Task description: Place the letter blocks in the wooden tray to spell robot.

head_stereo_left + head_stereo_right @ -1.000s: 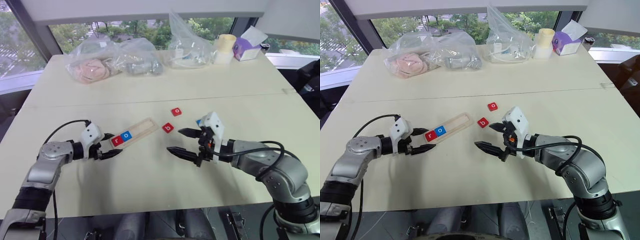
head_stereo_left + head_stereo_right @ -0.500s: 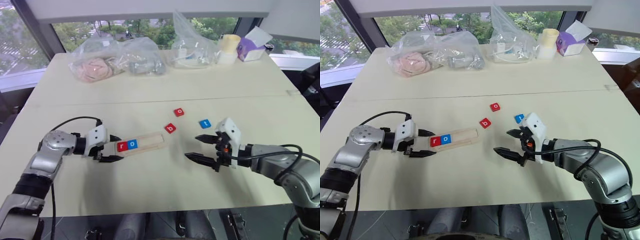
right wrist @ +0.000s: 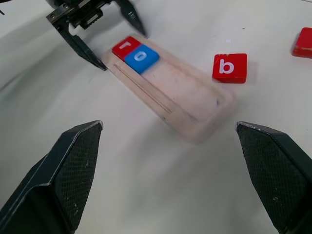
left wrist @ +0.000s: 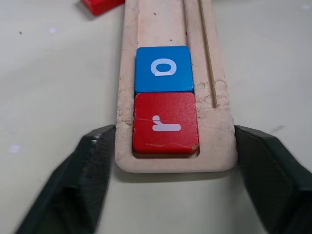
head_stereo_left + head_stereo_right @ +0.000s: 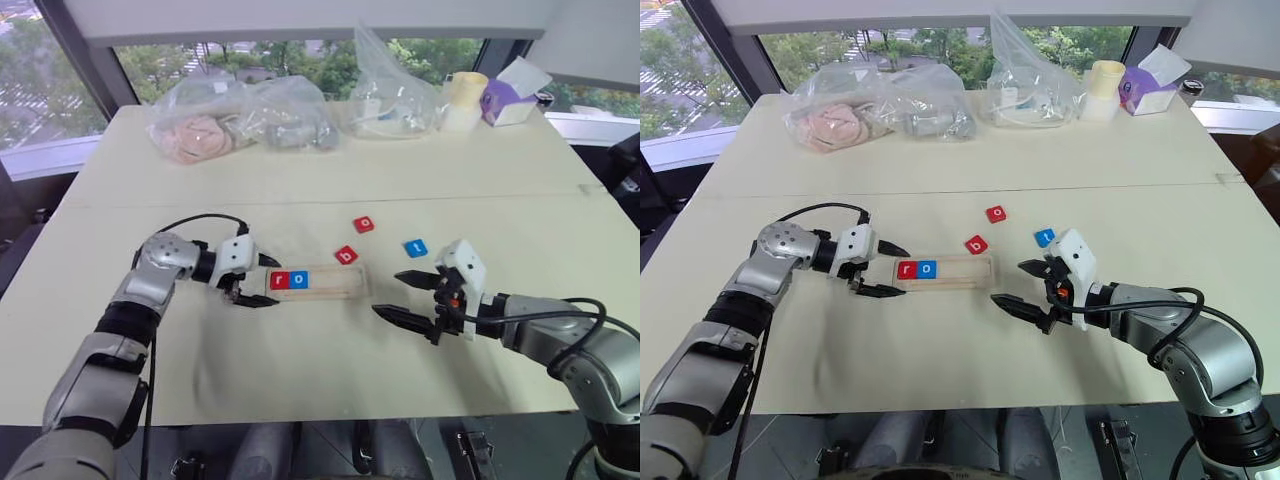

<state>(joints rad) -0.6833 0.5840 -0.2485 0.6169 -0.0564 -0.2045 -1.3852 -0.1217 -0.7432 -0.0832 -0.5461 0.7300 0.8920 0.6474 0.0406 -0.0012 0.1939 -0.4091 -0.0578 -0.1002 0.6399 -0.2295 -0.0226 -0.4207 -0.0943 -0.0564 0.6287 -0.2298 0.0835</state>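
- My left gripper (image 5: 259, 281) sits at the near end of the wooden tray (image 5: 335, 283), its two black fingers (image 4: 92, 161) spread apart with one on each side of that end; in my left wrist view they lie just beside the tray's edges, and I cannot tell whether they touch the wood.
- Straight ahead of my left gripper, in the tray's groove, the red r block (image 4: 165, 123) lies at the very end and the blue o block (image 4: 164, 68) lies right behind it, the two touching edge to edge.
- Past the blue o block the groove is bare wood to the far end.
- My right gripper (image 5: 409, 296) hovers over the table (image 5: 300, 180) near the tray's other end, fingers wide apart and holding nothing.
- The red b block (image 5: 346, 255) lies on the table just beside the tray's far long edge, ahead of my right gripper.
- The red o block (image 5: 364, 224) lies further out on the table, beyond the b.
- The blue t block (image 5: 415, 247) lies on the table close beside my right gripper's upper finger, apart from it.
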